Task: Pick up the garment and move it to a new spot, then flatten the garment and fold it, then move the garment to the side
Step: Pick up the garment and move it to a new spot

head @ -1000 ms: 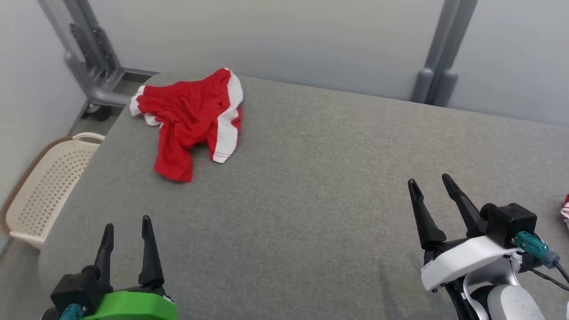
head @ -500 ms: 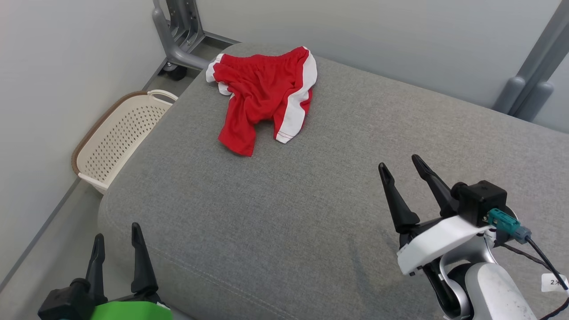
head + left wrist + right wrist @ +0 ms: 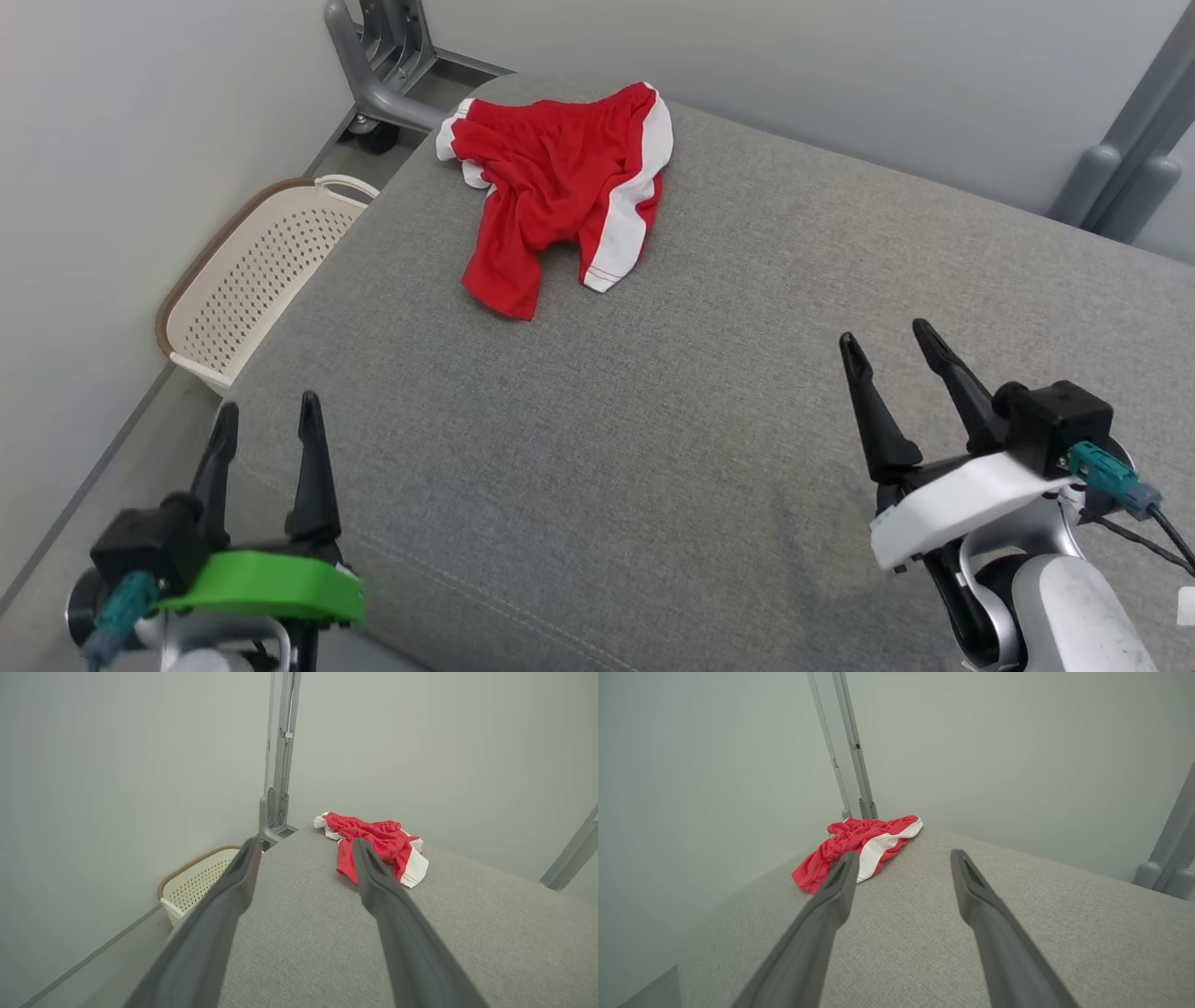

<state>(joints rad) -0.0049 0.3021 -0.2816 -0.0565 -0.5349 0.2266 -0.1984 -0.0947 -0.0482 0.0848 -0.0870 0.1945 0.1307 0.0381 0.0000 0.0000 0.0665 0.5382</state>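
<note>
- A grey fabric-covered bench spans the scene from the near edge to the far wall, its rounded left corner in the foreground of the head view.
- Pale, plain walls close in the space on the left and at the far side.
- A grey metal frame on a castor stands on the floor at the far left corner; a second grey post rises at the far right.
- A cream perforated laundry basket with a brown rim sits on the floor, just beside the bench's left side.
- The garment, a pair of red shorts with white side stripes and white hems, lies crumpled on the bench at its far left corner. The waistband is toward the far edge and one leg trails toward the near side. It is well apart from both hands.
- The right hand, on a white mount, hovers over the near right part of the bench, its two dark fingers spread and holding nothing.
- The left hand, on a green mount, hangs at the near left corner of the bench, fingers likewise spread wide and empty, pointing toward the far side.
</note>
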